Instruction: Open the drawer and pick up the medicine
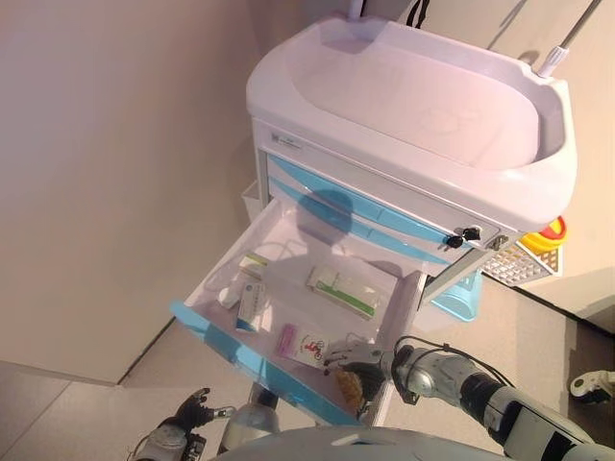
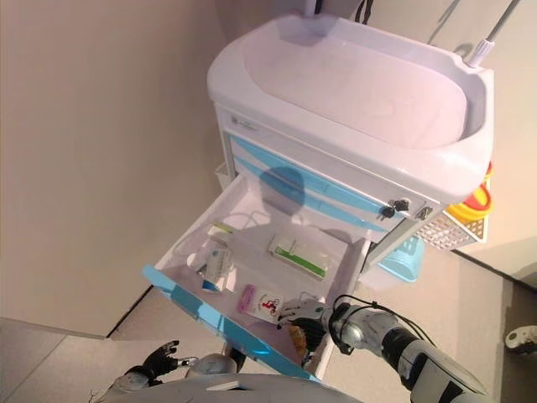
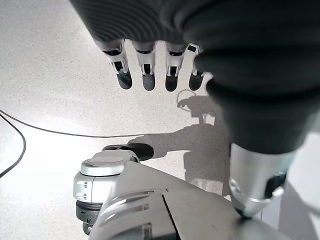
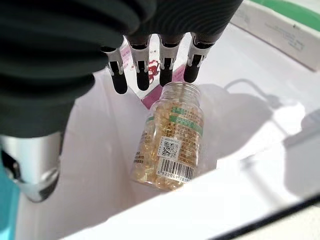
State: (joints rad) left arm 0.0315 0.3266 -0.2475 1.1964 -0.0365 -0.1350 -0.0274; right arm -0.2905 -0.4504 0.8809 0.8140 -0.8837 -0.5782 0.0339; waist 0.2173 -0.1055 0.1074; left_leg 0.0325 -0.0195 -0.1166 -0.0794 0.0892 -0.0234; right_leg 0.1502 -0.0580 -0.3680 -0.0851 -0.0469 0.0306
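Observation:
The white cart's lowest drawer point(image 1: 288, 235), with a blue front point(image 1: 231, 348), stands pulled out. A clear bottle of yellow capsules point(image 4: 170, 150) lies on its side in the drawer's near right corner point(image 1: 348, 385). My right hand point(image 1: 361, 361) hovers in the drawer just over the bottle, its fingers point(image 4: 150, 75) straight above the cap end and its thumb off to one side, not closed on it. Also in the drawer are a green-and-white box point(image 1: 341, 291), a pink-and-white packet point(image 1: 302, 343) and a blue-and-white box point(image 1: 252, 301). My left hand point(image 1: 192, 409) hangs open low beside the drawer.
The cart's white basin top point(image 1: 413, 106) overhangs the closed blue-striped drawers, with keys point(image 1: 463, 234) in the lock. A wire basket point(image 1: 519, 264), a yellow container point(image 1: 548, 235) and a light blue bin point(image 1: 459, 296) hang on its right side. A wall runs along the left.

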